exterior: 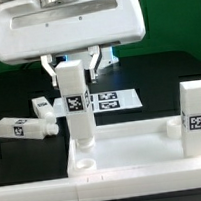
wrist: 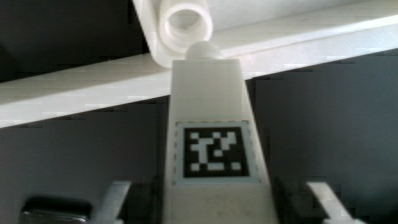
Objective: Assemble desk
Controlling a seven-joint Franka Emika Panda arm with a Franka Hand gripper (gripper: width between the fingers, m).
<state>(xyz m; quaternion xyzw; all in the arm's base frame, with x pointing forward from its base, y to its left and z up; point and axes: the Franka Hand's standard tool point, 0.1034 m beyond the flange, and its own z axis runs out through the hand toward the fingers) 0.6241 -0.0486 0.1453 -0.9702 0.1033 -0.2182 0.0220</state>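
Clamped upright in the gripper, 1 leg has its lower end at the rim of the desk panel near a corner socket, bare panel separating it from a 2nd leg at the exterior view's right, 2 more legs lying behind on the black table.

We note the panel: smooth white plastic, slight sheen along its rim. At the panel's corner, exterior view's left, the leg is the same smooth plastic, its tag matt black-and-white. Beyond the panel, the table is matt black and the marker board matt white.
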